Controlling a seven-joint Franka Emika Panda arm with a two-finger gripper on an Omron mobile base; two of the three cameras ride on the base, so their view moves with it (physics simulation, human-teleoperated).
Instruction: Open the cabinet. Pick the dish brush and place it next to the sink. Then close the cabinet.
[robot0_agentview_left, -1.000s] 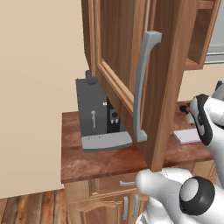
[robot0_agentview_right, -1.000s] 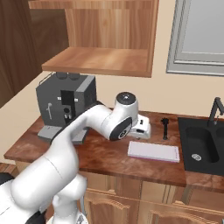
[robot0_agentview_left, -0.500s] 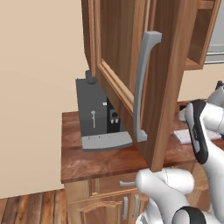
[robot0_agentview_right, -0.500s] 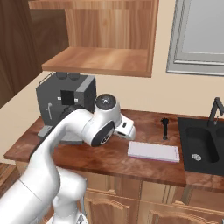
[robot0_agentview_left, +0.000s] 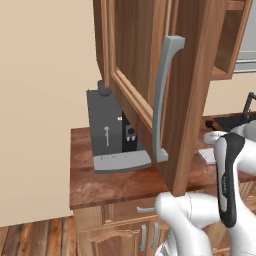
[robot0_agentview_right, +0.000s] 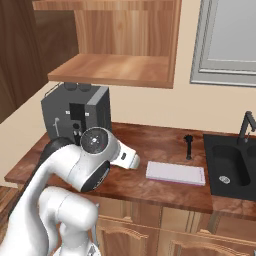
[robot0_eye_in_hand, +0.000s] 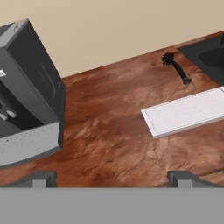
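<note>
- The claw (robot0_eye_in_hand: 112, 175) is spread wide with nothing between its tips, low over the brown counter (robot0_eye_in_hand: 109, 131) and looking across it toward the back wall.
- Just beyond the claw, toward the sink side, a flat white pad or board (robot0_eye_in_hand: 186, 111) lies on the counter; the grey coffee machine (robot0_eye_in_hand: 26, 96) stands on the other side.
- Past the white board, the dish brush (robot0_eye_in_hand: 176, 68) rests on the counter, touching neither the board nor the basin. Its bristle head points toward the wall and its thin handle runs back toward the front edge, slightly angled toward the sink (robot0_eye_in_hand: 205, 50).
- In the right base view the brush (robot0_agentview_right: 188, 146) sits just beside the black sink (robot0_agentview_right: 230, 170), so the placing step looks done.
- The cabinet (robot0_agentview_left: 150, 90) door hangs wide open over the counter, its long grey bar handle (robot0_agentview_left: 162, 100) upright, above and on the coffee-machine side of the claw.
- Judged from this, the remaining move is closing the door: the claw must rise and turn away from the brush, toward the door's outer face, to push it toward the open shelf (robot0_agentview_right: 115, 70).
</note>
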